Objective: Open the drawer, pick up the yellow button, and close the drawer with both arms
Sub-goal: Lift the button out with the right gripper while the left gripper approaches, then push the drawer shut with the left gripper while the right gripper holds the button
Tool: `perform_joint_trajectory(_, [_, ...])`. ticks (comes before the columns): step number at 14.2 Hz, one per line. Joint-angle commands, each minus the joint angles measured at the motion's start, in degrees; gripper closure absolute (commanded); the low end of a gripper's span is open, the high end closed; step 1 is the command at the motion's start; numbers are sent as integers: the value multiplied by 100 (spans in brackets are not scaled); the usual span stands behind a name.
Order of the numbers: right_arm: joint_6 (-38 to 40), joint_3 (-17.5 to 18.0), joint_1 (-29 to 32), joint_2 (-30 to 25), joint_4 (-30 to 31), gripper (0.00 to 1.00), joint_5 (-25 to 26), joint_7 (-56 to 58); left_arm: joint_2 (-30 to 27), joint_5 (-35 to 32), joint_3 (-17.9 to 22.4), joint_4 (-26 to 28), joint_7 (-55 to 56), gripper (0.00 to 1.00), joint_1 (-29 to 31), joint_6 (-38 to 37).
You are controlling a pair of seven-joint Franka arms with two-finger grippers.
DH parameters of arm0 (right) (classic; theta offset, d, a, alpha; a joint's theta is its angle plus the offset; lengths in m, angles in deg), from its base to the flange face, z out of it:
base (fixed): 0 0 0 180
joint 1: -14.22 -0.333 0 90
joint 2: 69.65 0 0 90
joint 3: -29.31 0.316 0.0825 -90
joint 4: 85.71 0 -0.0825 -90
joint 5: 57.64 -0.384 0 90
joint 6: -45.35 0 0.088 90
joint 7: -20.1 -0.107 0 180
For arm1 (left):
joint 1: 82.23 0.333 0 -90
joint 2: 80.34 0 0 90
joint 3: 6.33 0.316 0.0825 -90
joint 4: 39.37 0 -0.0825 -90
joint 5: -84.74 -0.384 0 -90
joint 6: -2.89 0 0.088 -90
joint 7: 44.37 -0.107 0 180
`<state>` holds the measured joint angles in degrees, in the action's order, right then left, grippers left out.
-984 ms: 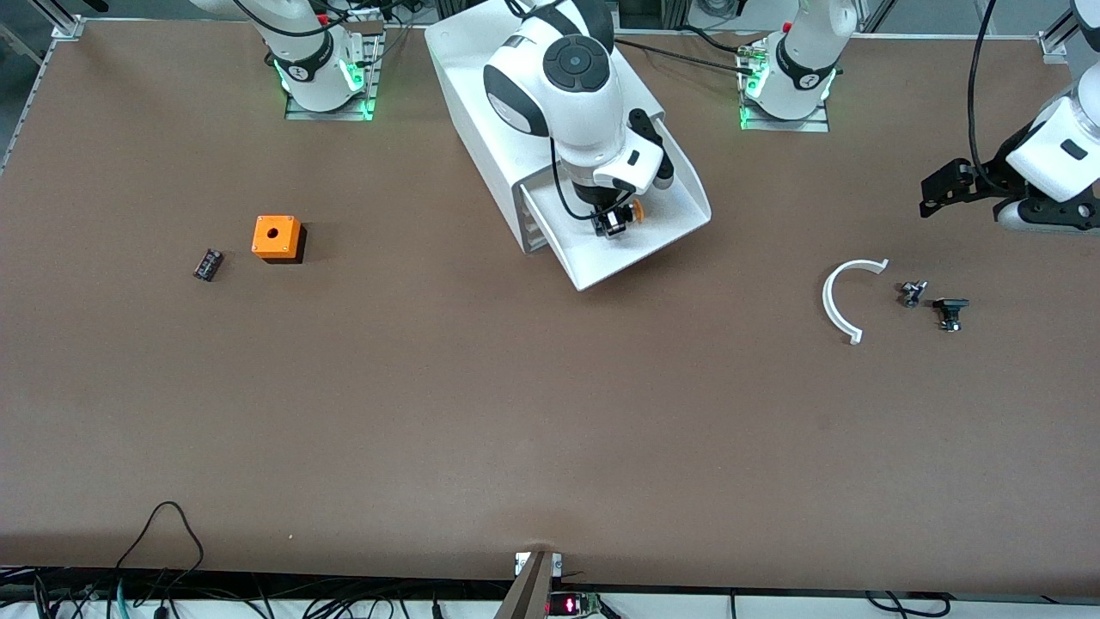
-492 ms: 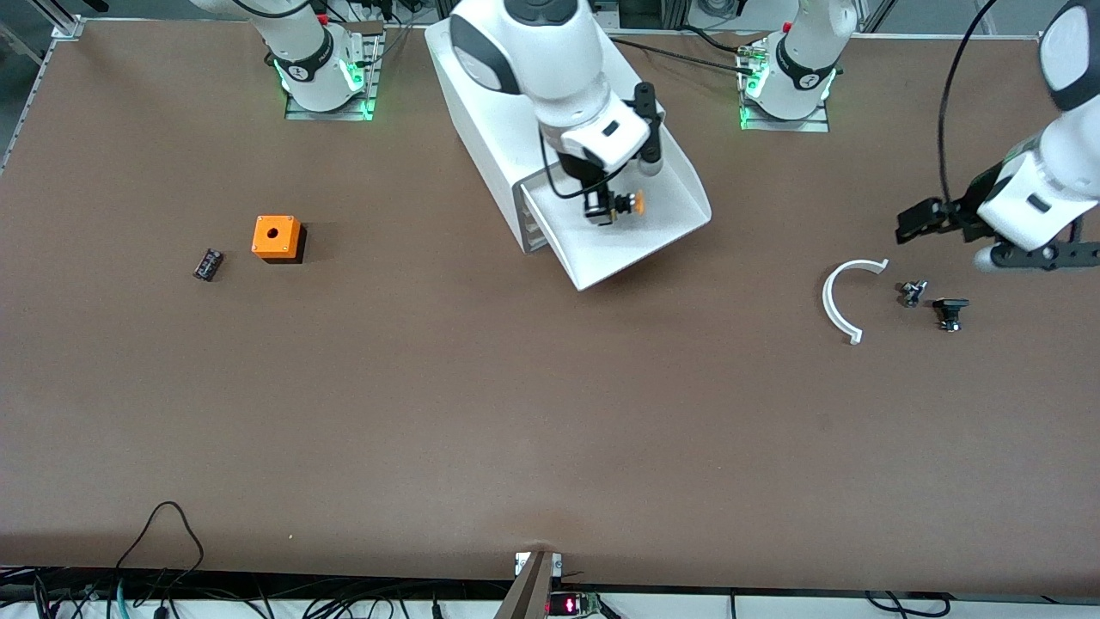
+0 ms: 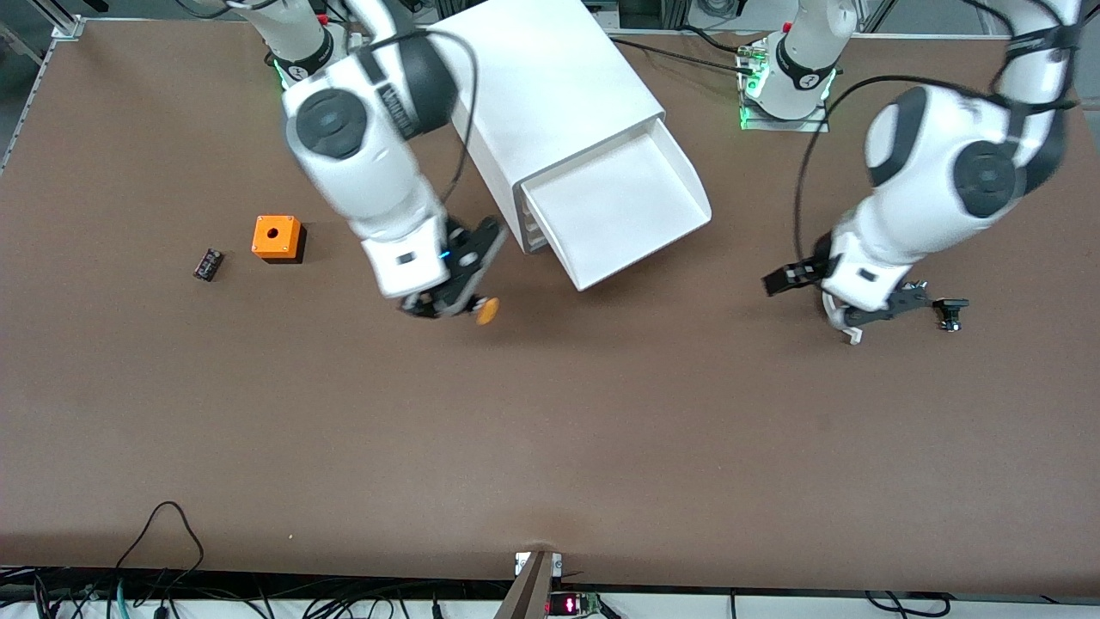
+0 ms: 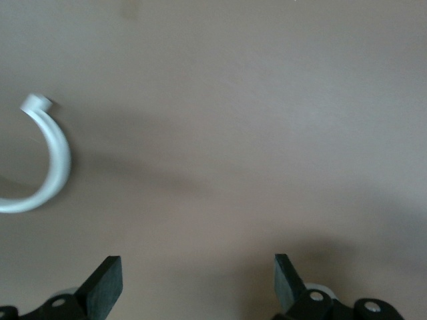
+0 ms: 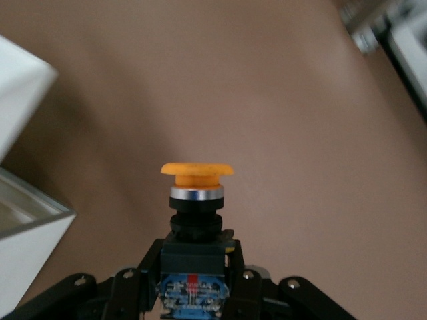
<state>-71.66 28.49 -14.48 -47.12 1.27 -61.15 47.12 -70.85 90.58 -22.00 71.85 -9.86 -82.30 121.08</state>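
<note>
The drawer (image 3: 614, 206), the uppermost one in the white cabinet (image 3: 550, 94), is pulled out toward the front camera, and its white tray shows nothing inside it. Below its front edge the ends of the lower drawers (image 3: 533, 234) can be seen, pushed in.

The right gripper (image 3: 447, 303) is in the air over the bare table (image 3: 550, 430), between the orange square box (image 3: 276, 236) and the cabinet. Its jaws pinch the black body of the button (image 3: 486, 310). In the right wrist view the button (image 5: 195, 200) stands out of the jaws with its round orange cap at the free end and a silver ring under the cap, and a corner of the cabinet (image 5: 27, 200) shows at the edge.

The left gripper (image 3: 838, 297) hangs over the white curved part (image 3: 832, 311) at the left arm's end of the table. Its jaws are spread apart and hold nothing; the left wrist view shows the two black fingertips (image 4: 107, 283) wide from each other over the brown table, with the white curved part (image 4: 50, 160) lying flat near them. A small black part (image 3: 950, 311) lies just beside this gripper. Another small black part (image 3: 207, 264) lies near the orange square box, toward the right arm's end.
</note>
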Motion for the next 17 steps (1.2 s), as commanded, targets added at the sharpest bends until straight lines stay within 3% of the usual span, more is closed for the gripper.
perform_joint_trajectory(1, [-58, 108, 635, -425, 951, 80, 88, -1125, -52, 84, -365, 469, 1028, 0, -185, 685])
perform_joint_trajectory(3, [-58, 74, 987, -434, 1302, 79, 97, -1978, -61, 84, -769, 751, 1600, 0, -212, 1056])
perform_joint_trajectory(6, [-67, -137, 1488, -373, 1611, 78, 439, -2676, -157, 102, -1436, 1015, 1796, 0, -221, 1022])
perform_joint_trajectory(9, [-496, -217, 1876, -223, 1979, 78, 799, -2448, -289, 111, -1887, 1200, 1946, 0, -213, 917])
perform_joint_trajectory(11, [-856, -226, 2139, -153, 2330, 78, 914, -2334, -394, 530, -2237, 1340, 1946, 0, -213, 811])
perform_joint_trajectory(14, [-1978, -287, 2579, -83, 3147, 77, 932, -1756, -500, 910, -2747, 1569, 1955, 0, -213, 811])
perform_joint_trajectory(16, [-2867, -532, 2694, -39, 3605, 77, 923, -1027, -500, 911, -2863, 1596, 1955, 0, -213, 802])
perform_joint_trajectory(17, [-2949, -577, 2729, -30, 3650, 77, 923, -902, -500, 911, -2854, 1587, 1937, 0, -204, 802])
